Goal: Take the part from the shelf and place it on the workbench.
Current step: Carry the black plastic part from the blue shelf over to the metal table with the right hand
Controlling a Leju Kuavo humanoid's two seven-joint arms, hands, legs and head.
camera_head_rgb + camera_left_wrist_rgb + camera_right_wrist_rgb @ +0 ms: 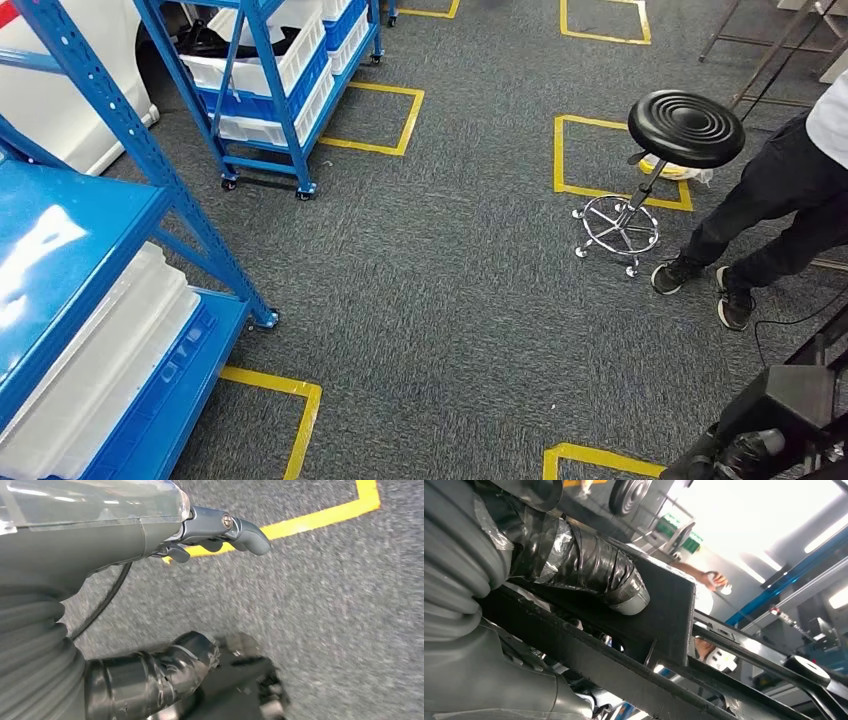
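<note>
Grey carpet (450,300) — black part (659,610) gripped in right hand (589,575).

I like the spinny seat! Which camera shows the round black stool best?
The head view: the round black stool stands whole on the grey carpet, chrome base included. In the right wrist view its seat is a small dark disc.

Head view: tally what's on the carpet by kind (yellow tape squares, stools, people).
Yellow tape floor squares: 6 (some cut off by the frame)
Black round-seat stool on a chrome base: 1
Person in dark trousers: 1
Total: 8
</note>
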